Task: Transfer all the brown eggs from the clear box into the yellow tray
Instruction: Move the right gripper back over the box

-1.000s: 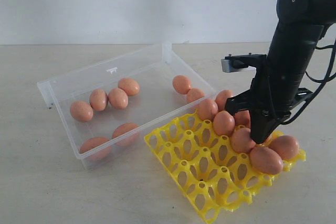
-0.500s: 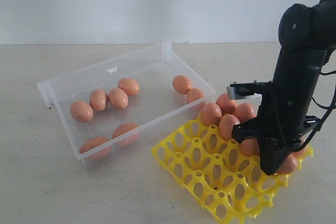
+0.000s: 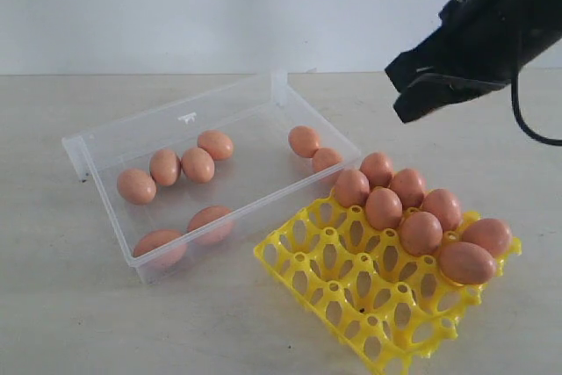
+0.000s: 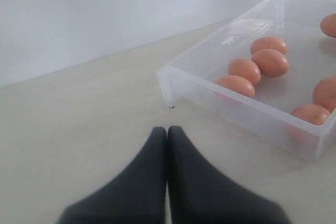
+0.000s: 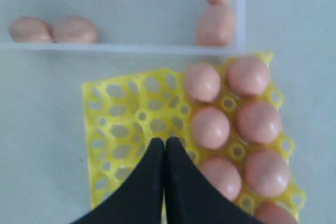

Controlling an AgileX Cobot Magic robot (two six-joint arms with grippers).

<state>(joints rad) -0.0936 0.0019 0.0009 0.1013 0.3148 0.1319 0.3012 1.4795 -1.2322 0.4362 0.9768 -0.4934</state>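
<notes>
The clear box (image 3: 97,142) lies left of centre with several brown eggs (image 3: 198,164) in it. Two more eggs (image 3: 304,140) rest against its far right wall. The yellow tray (image 3: 325,283) sits in front right of the box. Its right-hand cups hold several brown eggs (image 3: 421,233), and its left cups stand open. My right gripper (image 3: 406,110) hangs high above the tray, shut with nothing in it; the right wrist view shows its tips (image 5: 165,140) over the tray's open cups (image 5: 121,129). My left gripper (image 4: 167,128) is shut and empty, well above the table short of the box's corner (image 4: 169,85).
The box and tray rest on a pale table (image 3: 70,322), with a white wall (image 3: 176,6) behind. The tray's near corner (image 3: 386,362) lies close to the table's front. The right arm's black cable (image 3: 527,125) loops at the far right.
My right arm has lifted from among the tray's eggs to high above the tray, still shut. The tray shifted slightly to the right early on. The eggs in the box have not moved.
</notes>
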